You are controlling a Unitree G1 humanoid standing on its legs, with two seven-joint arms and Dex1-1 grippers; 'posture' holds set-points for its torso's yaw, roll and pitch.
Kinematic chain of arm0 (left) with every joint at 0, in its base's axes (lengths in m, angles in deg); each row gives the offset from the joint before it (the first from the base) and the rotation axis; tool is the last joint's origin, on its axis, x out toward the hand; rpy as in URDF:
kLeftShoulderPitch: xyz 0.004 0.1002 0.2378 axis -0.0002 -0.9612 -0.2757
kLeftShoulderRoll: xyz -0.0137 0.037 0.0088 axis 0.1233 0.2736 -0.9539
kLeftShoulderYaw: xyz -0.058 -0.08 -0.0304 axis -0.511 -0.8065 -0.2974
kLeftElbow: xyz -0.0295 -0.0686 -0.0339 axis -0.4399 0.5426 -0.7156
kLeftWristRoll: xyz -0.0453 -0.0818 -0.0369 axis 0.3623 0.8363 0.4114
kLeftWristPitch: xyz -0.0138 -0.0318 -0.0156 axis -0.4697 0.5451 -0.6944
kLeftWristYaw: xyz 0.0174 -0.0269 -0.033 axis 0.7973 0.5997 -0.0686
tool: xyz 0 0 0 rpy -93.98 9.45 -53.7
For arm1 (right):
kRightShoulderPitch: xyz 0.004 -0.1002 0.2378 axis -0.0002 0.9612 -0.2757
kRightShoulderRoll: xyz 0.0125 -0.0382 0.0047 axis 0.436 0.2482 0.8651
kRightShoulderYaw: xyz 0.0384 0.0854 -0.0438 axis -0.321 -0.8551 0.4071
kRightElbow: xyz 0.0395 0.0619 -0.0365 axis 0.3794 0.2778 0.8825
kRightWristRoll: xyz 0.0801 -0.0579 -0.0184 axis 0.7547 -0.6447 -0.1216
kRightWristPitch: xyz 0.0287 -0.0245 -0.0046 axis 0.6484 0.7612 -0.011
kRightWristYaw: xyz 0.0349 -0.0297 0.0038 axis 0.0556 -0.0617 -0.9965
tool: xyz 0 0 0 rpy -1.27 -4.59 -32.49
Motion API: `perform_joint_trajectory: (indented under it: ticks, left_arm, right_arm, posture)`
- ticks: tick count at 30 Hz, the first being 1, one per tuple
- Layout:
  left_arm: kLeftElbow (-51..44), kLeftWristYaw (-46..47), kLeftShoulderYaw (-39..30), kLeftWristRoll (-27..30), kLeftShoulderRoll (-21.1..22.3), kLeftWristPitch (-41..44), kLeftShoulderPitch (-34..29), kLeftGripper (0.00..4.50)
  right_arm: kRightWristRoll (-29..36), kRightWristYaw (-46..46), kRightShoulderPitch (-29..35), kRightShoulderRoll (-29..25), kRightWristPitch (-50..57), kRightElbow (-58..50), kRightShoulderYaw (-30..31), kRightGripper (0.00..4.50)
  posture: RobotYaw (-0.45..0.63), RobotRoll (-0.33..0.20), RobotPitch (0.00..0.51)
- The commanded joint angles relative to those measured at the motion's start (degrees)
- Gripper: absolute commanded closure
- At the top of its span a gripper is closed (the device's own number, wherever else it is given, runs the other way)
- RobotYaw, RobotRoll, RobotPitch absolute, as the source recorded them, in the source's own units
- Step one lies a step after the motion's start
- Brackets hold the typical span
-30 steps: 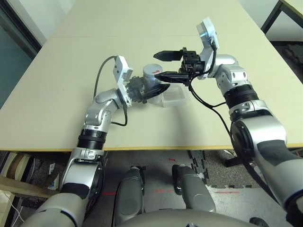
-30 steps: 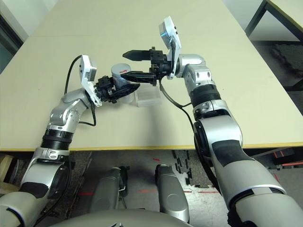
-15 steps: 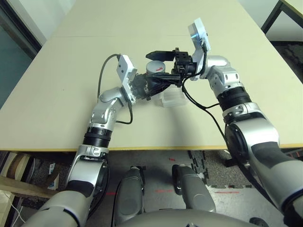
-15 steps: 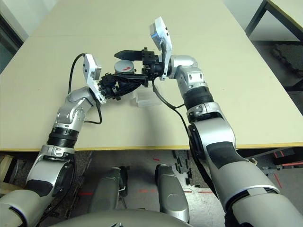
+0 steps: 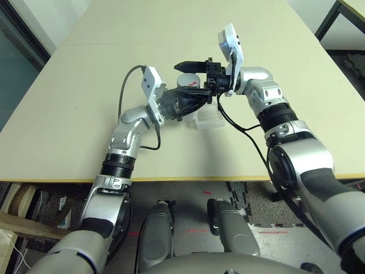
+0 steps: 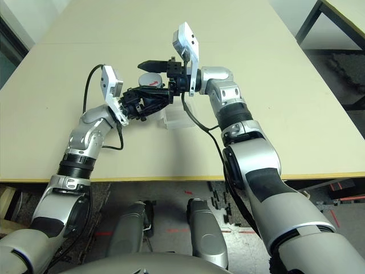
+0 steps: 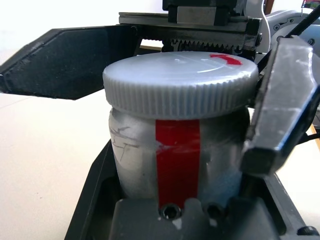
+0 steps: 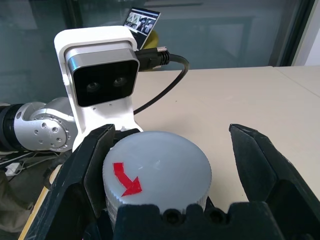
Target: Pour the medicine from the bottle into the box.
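Note:
The silvery-grey bottle (image 7: 180,150) with a red stripe is held upright above the table, and my left gripper (image 5: 183,104) is shut on its body. Its ridged grey cap (image 8: 155,167), marked with a red arrow, is still on. My right gripper (image 8: 171,132) reaches in from the right and stands open, one black finger on each side of the cap. One finger is close against the cap and the other stands clear of it. The clear plastic box (image 5: 208,119) lies on the table just right of and below the bottle.
The beige table (image 5: 74,114) stretches wide on all sides of the two grippers. A black cable (image 5: 122,94) loops from the left wrist camera. A dark table leg (image 5: 331,20) stands at the far right.
The left gripper kept the bottle at about the same height. The right gripper moved left and came around the bottle's cap, still open.

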Motion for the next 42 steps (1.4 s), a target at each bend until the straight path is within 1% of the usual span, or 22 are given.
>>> perform_joint_trajectory:
  ticks: [1,8,28,35,42]
  left_arm:
    - [-0.75,-0.98,0.84,-0.26,-0.09,-0.33,-0.83,1.87]
    - [-0.49,-0.83,0.92,-0.03,0.12,-0.49,-0.69,1.87]
    - [-0.19,-0.53,0.53,0.06,0.28,-0.52,-0.48,1.87]
    - [-0.11,-0.85,0.29,-0.22,0.19,-0.47,-0.64,1.87]
    - [0.39,-0.81,0.08,-0.36,0.48,-0.6,-0.44,1.87]
  right_arm:
    - [-0.56,1.22,-0.29,-2.94,0.38,1.31,-1.45,0.0]
    - [-0.52,0.85,0.05,-5.53,1.3,1.58,-2.02,0.0]
    - [-1.56,2.1,0.4,-10.43,1.37,3.99,-2.2,0.0]
    - [-1.89,2.71,0.01,-11.22,1.05,5.05,-2.68,0.0]
    - [-1.35,-2.73,0.41,-11.73,1.94,3.37,-1.89,0.0]
  posture:
    - [-0.15,0.0,0.15]
    - [-0.15,0.0,0.15]
    - [-0.15,0.0,0.153]
    - [-0.15,0.0,0.154]
    - [-0.15,0.0,0.153]
